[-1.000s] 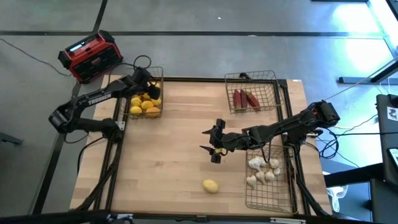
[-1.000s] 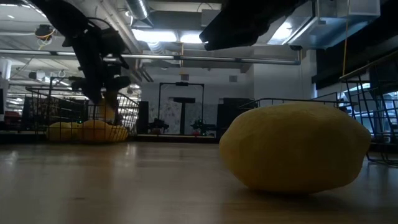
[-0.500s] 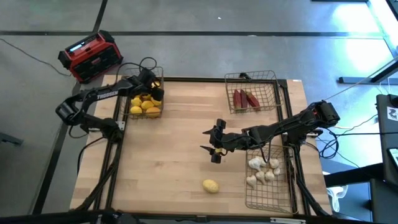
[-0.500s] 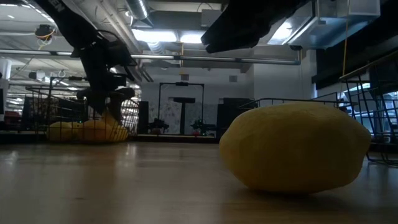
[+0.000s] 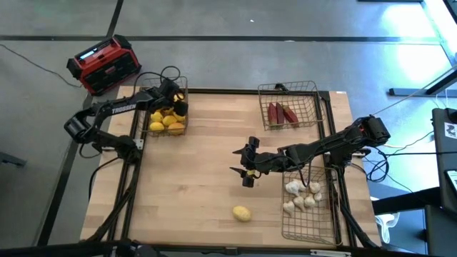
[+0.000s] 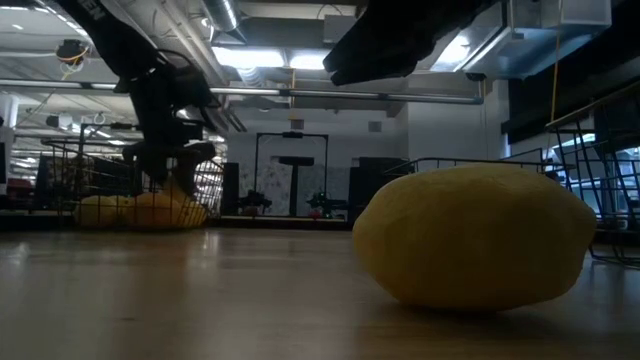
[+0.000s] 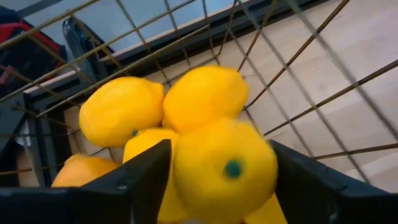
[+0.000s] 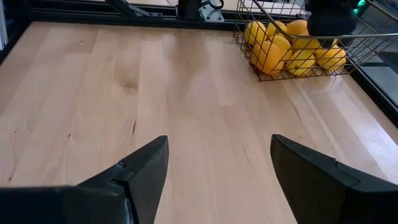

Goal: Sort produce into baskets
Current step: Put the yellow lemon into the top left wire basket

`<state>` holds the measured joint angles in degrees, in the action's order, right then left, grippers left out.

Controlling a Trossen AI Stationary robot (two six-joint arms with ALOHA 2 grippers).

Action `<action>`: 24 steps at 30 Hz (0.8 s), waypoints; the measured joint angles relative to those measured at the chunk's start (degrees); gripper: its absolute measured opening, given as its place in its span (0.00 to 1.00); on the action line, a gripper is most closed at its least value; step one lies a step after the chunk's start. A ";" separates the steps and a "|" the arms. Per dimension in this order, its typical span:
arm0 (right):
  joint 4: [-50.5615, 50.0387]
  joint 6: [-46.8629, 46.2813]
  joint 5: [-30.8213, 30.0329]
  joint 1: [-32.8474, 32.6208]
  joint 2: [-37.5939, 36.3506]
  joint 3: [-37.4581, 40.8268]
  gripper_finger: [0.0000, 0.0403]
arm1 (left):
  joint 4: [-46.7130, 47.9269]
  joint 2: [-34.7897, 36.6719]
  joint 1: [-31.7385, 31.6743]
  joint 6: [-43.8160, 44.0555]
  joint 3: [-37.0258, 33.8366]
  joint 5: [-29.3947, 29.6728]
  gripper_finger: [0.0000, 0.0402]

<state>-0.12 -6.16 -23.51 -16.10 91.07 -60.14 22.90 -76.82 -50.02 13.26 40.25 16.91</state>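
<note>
My left gripper [image 5: 174,107] reaches down into the far-left wire basket [image 5: 184,86], low over its heap of yellow lemons [image 5: 166,123]. In the left wrist view its fingers [image 7: 149,180] stand on either side of one lemon [image 7: 224,168]. That lemon nearly fills the gap and looks blurred, while the lemons behind it are sharp. My right gripper [image 5: 243,171] hangs open and empty over the middle of the table, nothing between its fingers [image 8: 217,168]. One lemon [image 5: 242,213] lies alone on the tabletop near the front edge. My left gripper points steeply down into the basket, with the top lemon [image 7: 186,174] between its two fingers. The lemon lies over the other lemons [image 7: 124,109]. Whether the fingers touch its sides, I cannot tell.
A wire basket [image 5: 314,89] at the far right holds dark red pieces [image 5: 282,113]. Another basket [image 5: 314,232] at the near right holds white garlic bulbs [image 5: 301,196]. A red-and-black box [image 5: 103,64] stands on the floor beyond the table's far-left corner. Bare wood lies between the baskets.
My left gripper has sunk into the far-left basket with a lemon between its fingers, coming down close over the heap. It is still moving slowly, and its fingers are opening. My right arm has not moved.
</note>
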 joint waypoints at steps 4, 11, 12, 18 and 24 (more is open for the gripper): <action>0.01 -0.01 0.00 0.00 0.00 0.00 0.69 | 0.76 -0.07 -0.01 0.01 -0.04 0.58 0.71; 0.00 -0.01 0.00 0.00 0.00 0.00 0.69 | 1.02 1.84 0.66 -3.37 -0.11 0.67 0.73; 0.00 0.01 0.00 0.00 0.00 0.00 0.69 | 1.07 2.78 0.77 -3.37 -0.11 0.63 0.73; 0.00 0.01 0.00 0.00 0.00 0.00 0.69 | 4.78 10.82 1.89 -2.50 2.12 0.20 0.74; 0.00 0.38 0.00 0.00 0.00 0.00 0.69 | 4.60 19.83 6.75 -1.58 3.06 -7.00 0.73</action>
<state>-0.12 -5.78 -23.51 -16.10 91.07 -60.14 27.50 -56.98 -43.27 11.68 43.31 9.91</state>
